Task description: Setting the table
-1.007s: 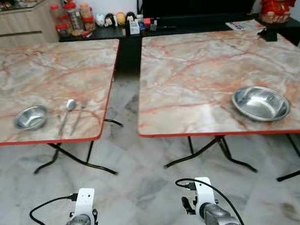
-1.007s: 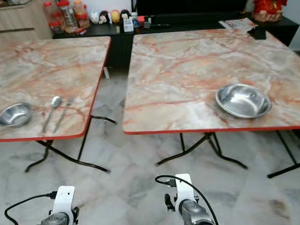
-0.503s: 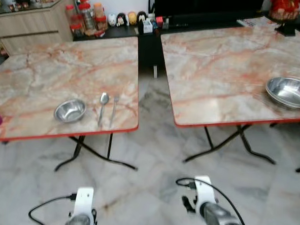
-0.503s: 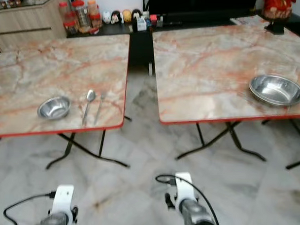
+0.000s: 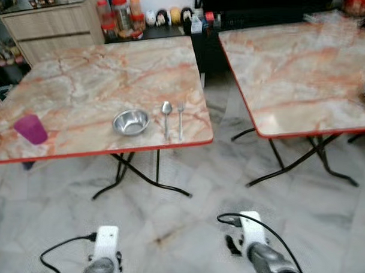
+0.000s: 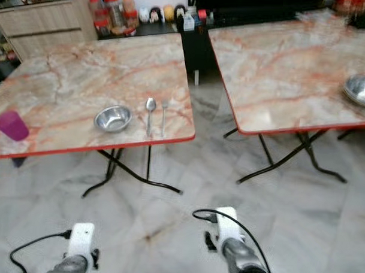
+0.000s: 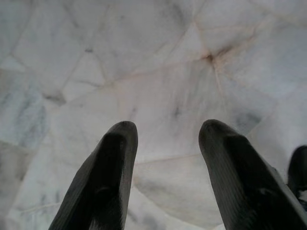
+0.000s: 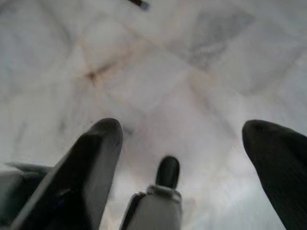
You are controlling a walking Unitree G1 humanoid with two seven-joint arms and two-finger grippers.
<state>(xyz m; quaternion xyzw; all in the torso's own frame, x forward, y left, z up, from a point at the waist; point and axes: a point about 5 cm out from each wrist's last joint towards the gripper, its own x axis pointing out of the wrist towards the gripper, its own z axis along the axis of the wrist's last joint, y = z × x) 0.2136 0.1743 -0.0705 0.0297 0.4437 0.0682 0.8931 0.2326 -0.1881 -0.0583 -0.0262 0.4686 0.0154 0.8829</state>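
**Arms low, place setting ahead**

Marble floor [image 7: 158, 91] lies directly beneath both claws, which hang idle while the robot stands off from the tables. Left gripper [image 7: 165, 143] has its fingers moderately apart, holding nothing; right gripper [image 8: 182, 143] is spread wide, also empty. Well beyond them, near the left table's [image 5: 82, 79] front edge, sit a small steel bowl [image 5: 131, 121], spoon [image 5: 166, 115] and fork [image 5: 180, 118] side by side, apparently awaiting pickup or arranging. Farther left stands a purple cup [image 5: 30, 129]; a larger bowl [image 6: 363, 90] rests on the right table [image 6: 281, 62].

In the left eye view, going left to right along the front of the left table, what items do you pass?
Purple cup → small steel bowl → spoon → fork, all on the left table.
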